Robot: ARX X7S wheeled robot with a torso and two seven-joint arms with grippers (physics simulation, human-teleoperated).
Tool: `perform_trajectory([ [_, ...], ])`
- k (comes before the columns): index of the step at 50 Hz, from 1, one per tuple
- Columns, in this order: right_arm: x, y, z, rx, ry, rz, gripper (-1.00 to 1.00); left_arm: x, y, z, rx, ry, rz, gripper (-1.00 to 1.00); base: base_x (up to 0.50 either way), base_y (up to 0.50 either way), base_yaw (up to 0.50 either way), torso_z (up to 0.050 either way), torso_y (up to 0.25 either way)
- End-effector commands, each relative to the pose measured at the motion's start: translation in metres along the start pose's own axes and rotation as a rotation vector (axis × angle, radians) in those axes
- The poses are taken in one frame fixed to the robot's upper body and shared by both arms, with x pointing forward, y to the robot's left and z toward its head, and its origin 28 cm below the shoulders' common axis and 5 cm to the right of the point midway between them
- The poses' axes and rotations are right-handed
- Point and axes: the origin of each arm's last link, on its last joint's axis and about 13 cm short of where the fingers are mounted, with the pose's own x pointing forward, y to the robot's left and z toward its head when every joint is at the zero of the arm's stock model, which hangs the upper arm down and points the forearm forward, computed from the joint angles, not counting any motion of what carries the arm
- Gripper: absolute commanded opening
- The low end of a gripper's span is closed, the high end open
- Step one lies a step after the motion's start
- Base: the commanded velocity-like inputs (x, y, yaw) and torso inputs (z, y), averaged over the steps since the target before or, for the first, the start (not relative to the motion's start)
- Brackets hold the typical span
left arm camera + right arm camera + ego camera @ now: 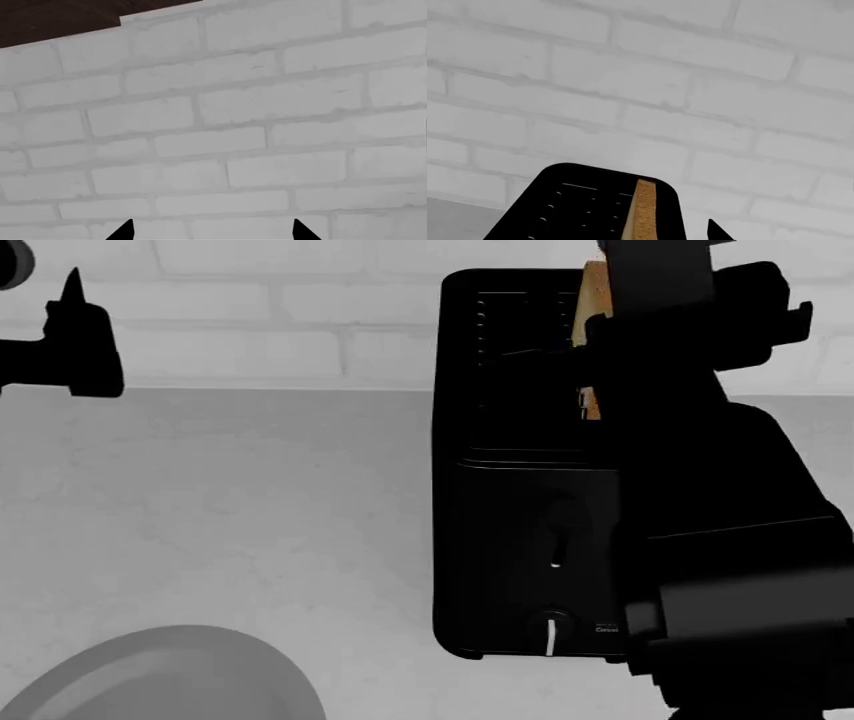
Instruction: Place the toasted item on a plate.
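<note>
The toast slice (642, 210), golden crust with a paler face, stands upright on edge in the top of the black toaster (574, 210). In the head view the toast (591, 300) shows at the toaster's (521, 500) far right, partly hidden by my right arm. My right gripper (637, 233) is open and straddles the toast. One fingertip (715, 231) shows beside it; the other is lost against the black toaster. The light-grey plate (160, 680) lies at the near left of the counter. My left gripper (74, 340) is open and empty, held up at the far left, facing the wall (212, 232).
A white brick wall (267, 310) runs behind the grey counter (240, 500). My right arm (721, 540) fills the right side of the head view and hides the toaster's right flank. A dark cabinet edge (60, 17) shows above the wall in the left wrist view.
</note>
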Motion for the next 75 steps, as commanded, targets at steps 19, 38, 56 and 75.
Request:
perform_trajectory([
  [19, 0.065, -0.029, 0.021, 0.069, 0.404, 0.034, 1.00, -0.004, 0.000, 0.000, 0.014, -0.009, -0.002, 1.00, 0.00, 0.00, 0.00, 0.000, 0.000],
  [38, 0.072, -0.018, 0.006, 0.100, 0.511, 0.105, 1.00, -0.003, -0.001, 0.000, 0.013, -0.009, -0.001, 1.00, 0.00, 0.00, 0.00, 0.000, 0.000],
  [56, 0.074, -0.010, -0.009, 0.020, 0.514, 0.108, -1.00, -0.003, 0.000, -0.002, 0.002, -0.006, 0.003, 1.00, 0.00, 0.00, 0.00, 0.000, 0.000],
  [75, 0.041, -0.026, 0.081, -0.013, 0.319, 0.060, -1.00, -0.004, 0.002, 0.000, 0.007, -0.010, 0.011, 1.00, 0.00, 0.00, 0.00, 0.000, 0.000],
])
